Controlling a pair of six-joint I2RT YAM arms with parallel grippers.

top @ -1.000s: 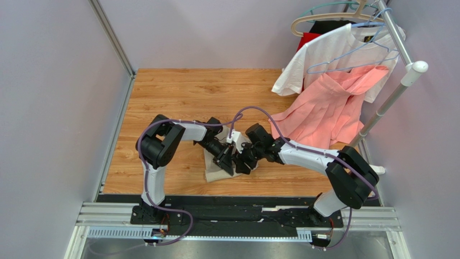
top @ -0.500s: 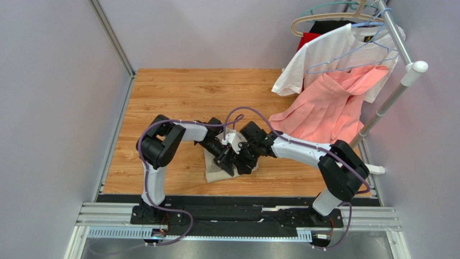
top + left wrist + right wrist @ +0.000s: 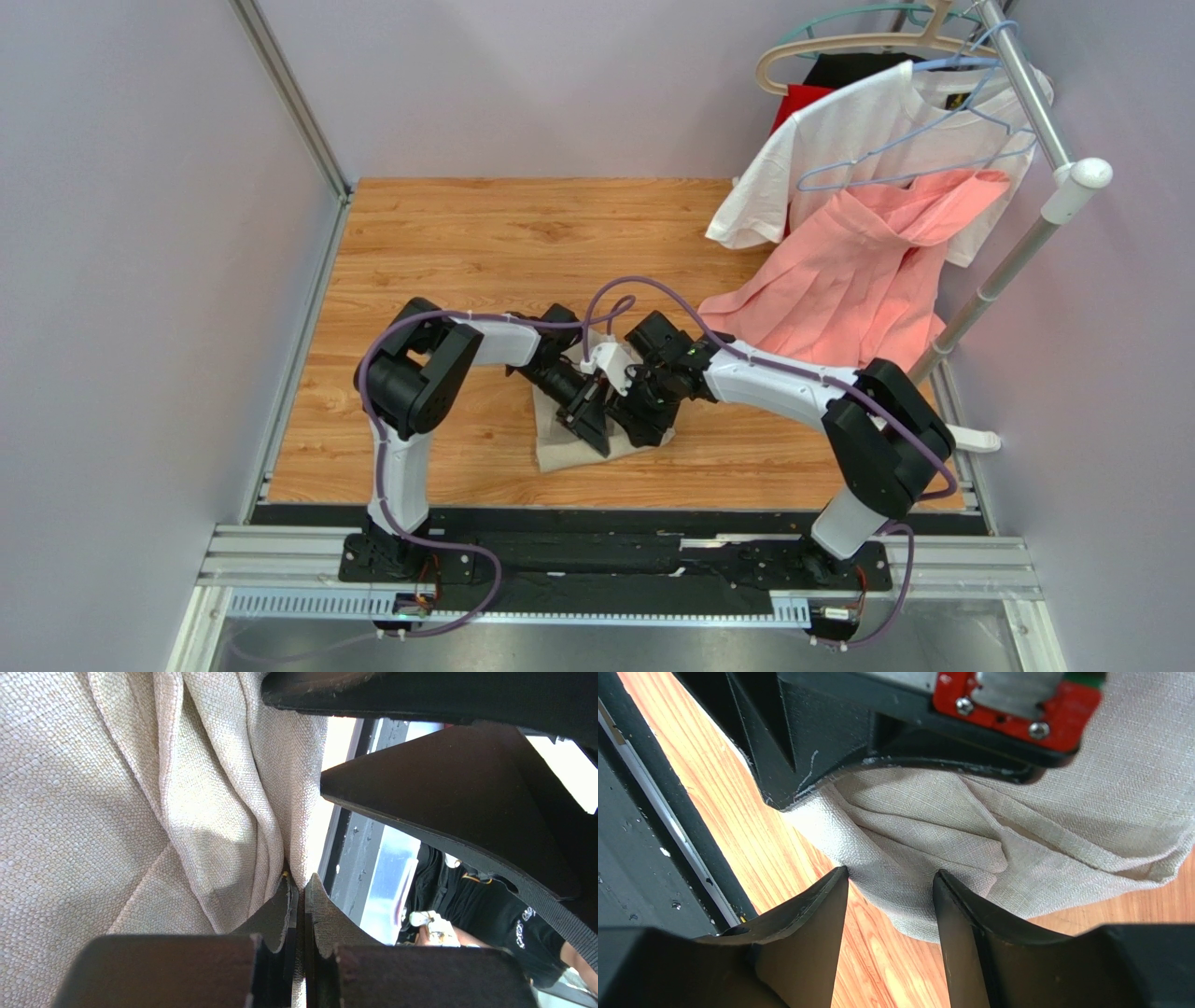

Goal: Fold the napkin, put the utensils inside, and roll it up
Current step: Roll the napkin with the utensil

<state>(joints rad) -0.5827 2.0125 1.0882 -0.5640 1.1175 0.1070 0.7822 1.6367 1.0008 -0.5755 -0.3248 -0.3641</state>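
Well, starting left of the napkin (image 3: 561,451), the left arm (image 3: 407,378) is leaning in over the wooden table (image 3: 463,252). The left gripper (image 3: 298,889) is sitting on the napkin's left half with its jaws pressed together on a gathered ridge of cloth. Creases are running straight into the tips, so I'm reading this as a pinch meant to pin the bundle while the other side gets worked. The napkin itself is lying bunched and folded over on the boards, directly under both wrists, looking more like a loose bundle than a flat square. At the napkin's near rounded edge, the right gripper (image 3: 889,903) is hovering with its jaws apart, one finger on either side of the bulging hem and clamping nothing. That straddle is looking like a set-up to catch the edge and turn it over. Well to the right of the napkin, a white T-shirt (image 3: 856,133) and a salmon-pink garment (image 3: 856,280) are hanging from a rack (image 3: 1010,266), apart from the work. Counting up, I'm seeing one napkin, two arms including the right arm (image 3: 786,385), two grippers and several hanging garments. I'm seeing no utensils in any view, and whether they're tucked inside the cloth I can't tell.
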